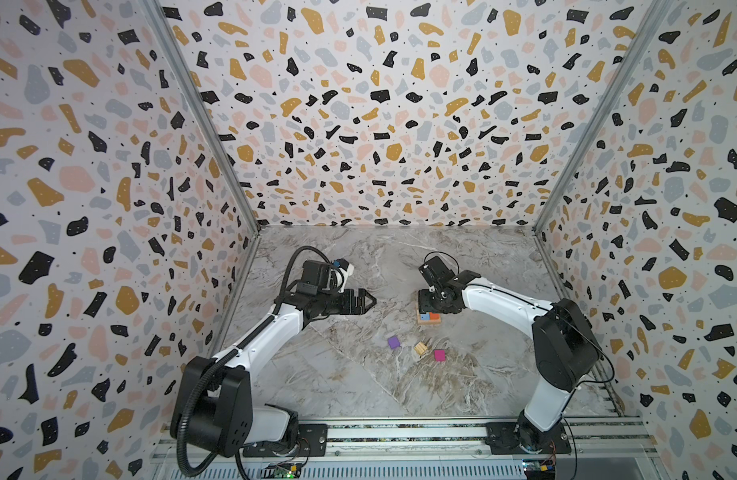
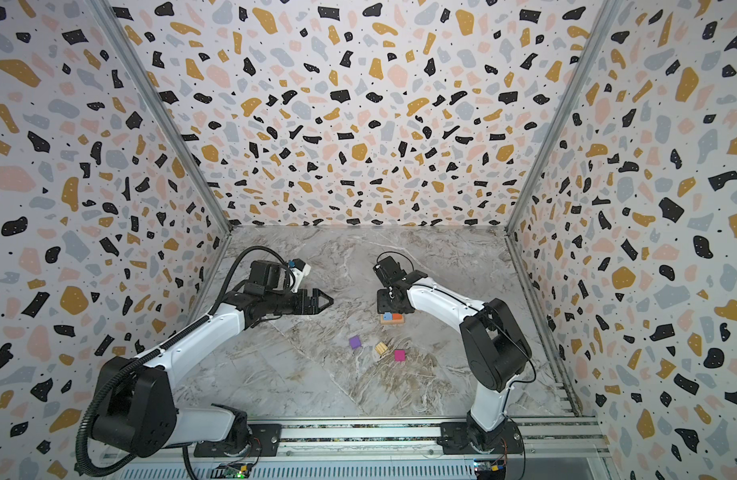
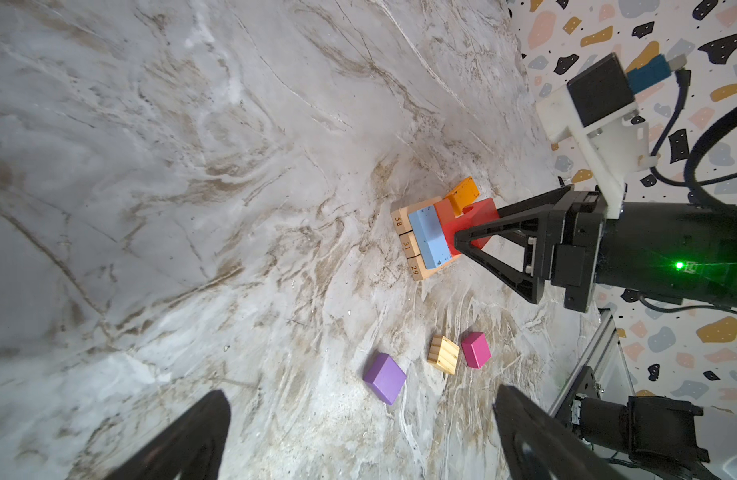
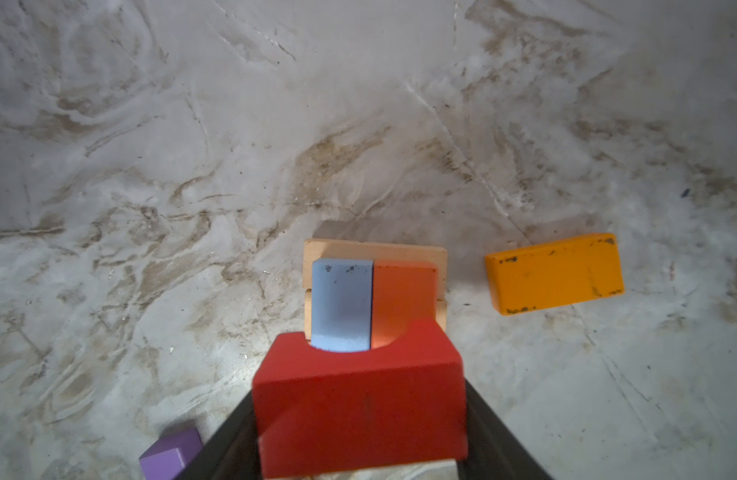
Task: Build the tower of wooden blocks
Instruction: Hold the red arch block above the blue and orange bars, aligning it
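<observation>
The wood block tower (image 1: 428,319) has a tan base (image 4: 375,251) of oblong blocks, with a light blue block (image 4: 341,303) and an orange block (image 4: 402,301) side by side on top. My right gripper (image 4: 358,419) is shut on a red block (image 4: 358,386) with an arched notch and holds it just above those two. A yellow-orange block (image 4: 556,274) lies flat on the table beside the tower. A purple cube (image 1: 394,342), a tan cube (image 1: 420,348) and a magenta cube (image 1: 439,355) lie loose nearer the front. My left gripper (image 1: 369,300) hovers open and empty, left of the tower.
The marble tabletop (image 1: 337,374) is walled on three sides by terrazzo-patterned panels (image 1: 379,124). A metal rail (image 1: 400,436) carrying both arm bases runs along the front edge. The right arm (image 1: 504,303) hides the yellow-orange block in both top views.
</observation>
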